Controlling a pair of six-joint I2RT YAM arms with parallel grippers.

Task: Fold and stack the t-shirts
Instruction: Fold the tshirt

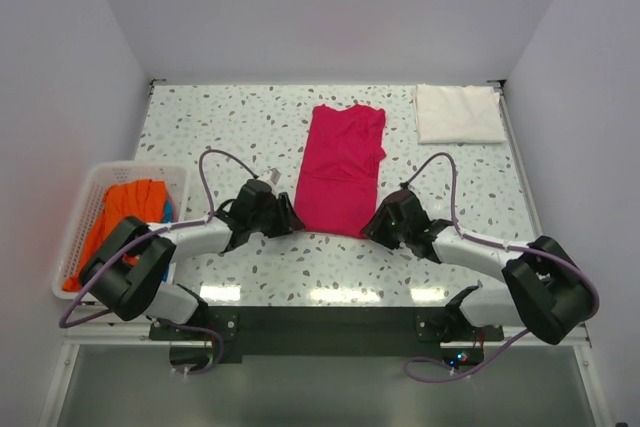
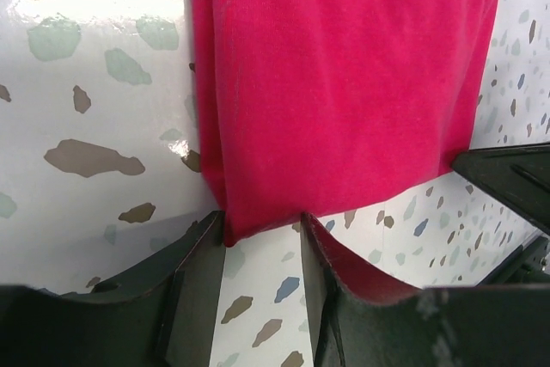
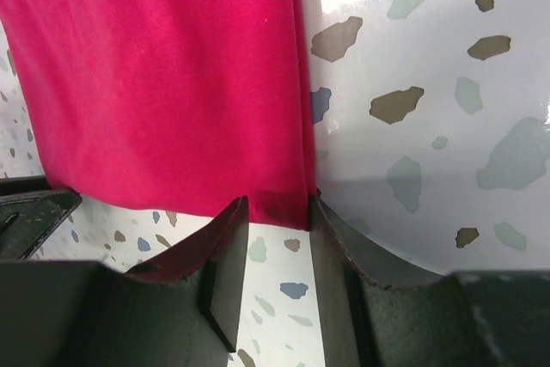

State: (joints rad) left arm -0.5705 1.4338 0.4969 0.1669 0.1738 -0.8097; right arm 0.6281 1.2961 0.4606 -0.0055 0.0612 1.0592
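Chiefly, the risk is a partial pick: the pink shirt (image 1: 340, 172), lying narrow and apparently folded lengthwise at mid-table, has layered hem corners, and jaws catching only the top layer would let the fold open or skew on lifting. Both arms reach low and forward, the left gripper (image 1: 291, 219) at the near-left hem corner, the right gripper (image 1: 373, 227) at the near-right. Each has fingers parted astride its corner, nothing visibly pinched.

arms (image 1: 190, 237): white links, black joints | cables (image 1: 203, 182): lilac loops | left claw (image 2: 262, 234), right claw (image 3: 277, 212): black, flat-fingered
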